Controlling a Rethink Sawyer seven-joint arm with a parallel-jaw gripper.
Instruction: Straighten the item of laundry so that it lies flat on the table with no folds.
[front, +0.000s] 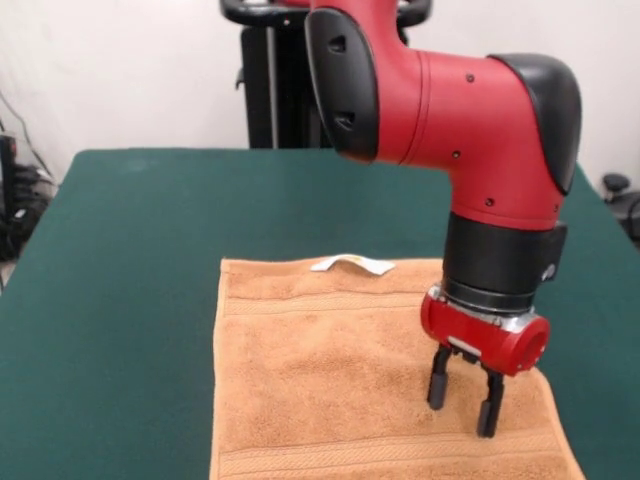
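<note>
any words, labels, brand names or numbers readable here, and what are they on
None can be read.
Tag on the towel: white, no print shows.
Arm and gripper: red and black shells, no logo or number on the sides in view.
Table: plain green top, no marks.

The red and black arm (450, 110) bends downward, its gripper (463, 408) pointing down with two black fingers (438, 378) parted.
</note>
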